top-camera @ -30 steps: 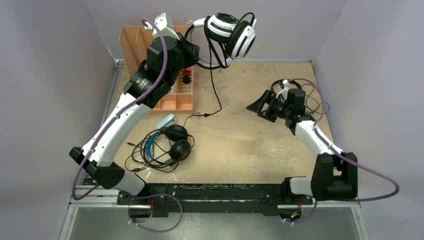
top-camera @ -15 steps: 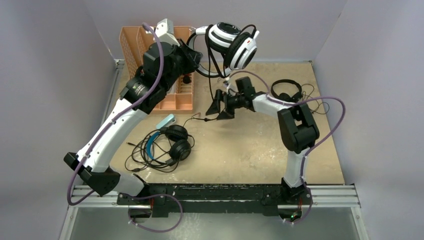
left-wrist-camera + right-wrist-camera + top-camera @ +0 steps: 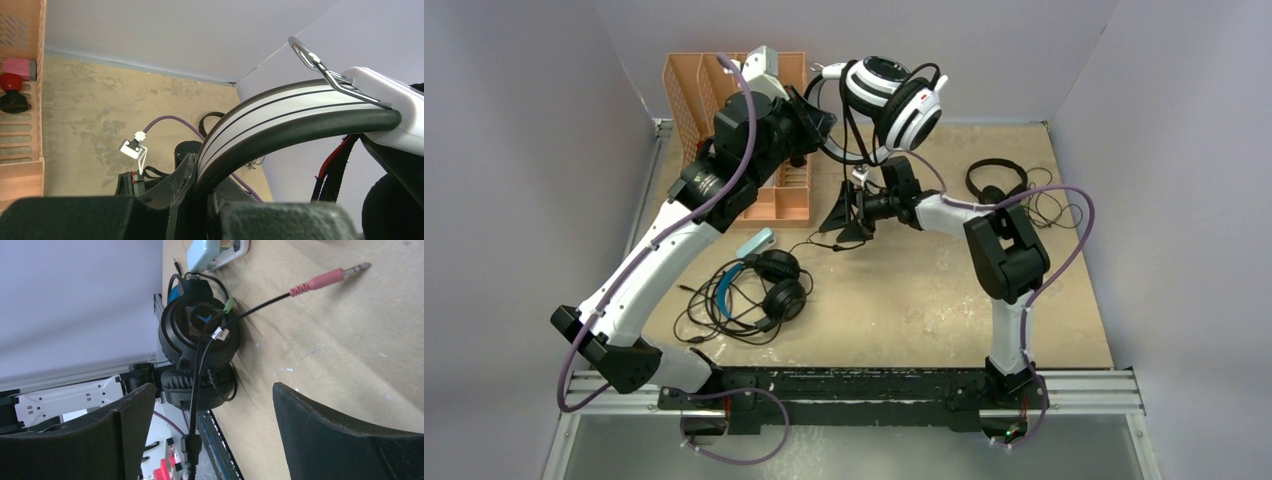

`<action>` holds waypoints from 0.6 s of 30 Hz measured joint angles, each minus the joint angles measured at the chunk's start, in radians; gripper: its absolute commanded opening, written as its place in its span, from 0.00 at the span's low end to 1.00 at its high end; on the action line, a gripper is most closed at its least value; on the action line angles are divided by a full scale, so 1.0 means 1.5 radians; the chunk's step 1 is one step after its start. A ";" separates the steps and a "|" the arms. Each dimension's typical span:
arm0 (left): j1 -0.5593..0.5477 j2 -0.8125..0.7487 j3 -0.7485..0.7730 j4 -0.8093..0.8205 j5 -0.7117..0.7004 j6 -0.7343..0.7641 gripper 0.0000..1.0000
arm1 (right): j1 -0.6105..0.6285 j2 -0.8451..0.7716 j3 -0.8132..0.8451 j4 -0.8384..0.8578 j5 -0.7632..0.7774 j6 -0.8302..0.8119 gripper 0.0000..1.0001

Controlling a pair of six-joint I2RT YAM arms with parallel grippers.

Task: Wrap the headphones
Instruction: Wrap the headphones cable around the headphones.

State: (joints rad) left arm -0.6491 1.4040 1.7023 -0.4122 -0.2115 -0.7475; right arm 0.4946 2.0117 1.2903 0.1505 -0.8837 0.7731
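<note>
The headphones (image 3: 892, 92) I'm working on are the white-and-black set, held up in the air near the back wall, above the far end of the table (image 3: 944, 290). My left gripper (image 3: 200, 182) is clamped shut on the headband (image 3: 280, 112), and the two cups hang off to the side of it.

Looks-wise: a glossy white band with thin black stripes and dark padding underneath, a wire hoop at the top of the yoke, and chunky round cups with white rims. The thin black cable (image 3: 848, 175) drops from the cups to the table and ends in a pink plug (image 3: 320, 280) and a green one.

My right gripper (image 3: 844, 215) sits low beside that hanging cable with its jaws spread wide, gripping nothing. In the wrist view the cable runs between the fingers without being pinched.

Handling guess: the shell is light-ish plastic, but the cups are the heavy end, so they'll probably swing if I move fast. The band is stiff and smooth, so it's a fine handle but maybe a bit slippery. The cable is totally limp and will flop and snag. I'd pinch it partway along the hanging stretch and avoid tugging where it enters the cup.

The blue-band headset (image 3: 759, 285) and the slim black headset (image 3: 997, 180) are lying on the table.
</note>
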 measured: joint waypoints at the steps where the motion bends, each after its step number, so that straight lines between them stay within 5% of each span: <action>1: 0.000 0.000 0.000 0.000 0.001 -0.001 0.00 | 0.002 0.001 0.000 0.008 -0.001 0.004 0.83; 10: 0.000 -0.002 -0.007 0.005 0.004 -0.001 0.00 | 0.062 0.037 -0.015 0.084 -0.019 0.040 0.60; 12: 0.000 -0.002 -0.008 0.005 0.005 -0.001 0.00 | 0.072 0.038 -0.023 0.097 -0.023 0.046 0.44; 15: 0.001 -0.002 -0.009 0.005 0.005 -0.001 0.00 | 0.077 0.038 -0.045 0.133 -0.042 0.067 0.05; 18: 0.001 -0.003 -0.009 0.004 0.006 -0.001 0.00 | 0.063 0.036 -0.106 0.214 -0.056 0.115 0.00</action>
State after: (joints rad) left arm -0.6483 1.4002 1.6886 -0.4065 -0.2031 -0.7483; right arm 0.5884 2.0651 1.1309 0.4709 -0.9676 0.9463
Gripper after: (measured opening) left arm 0.062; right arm 0.051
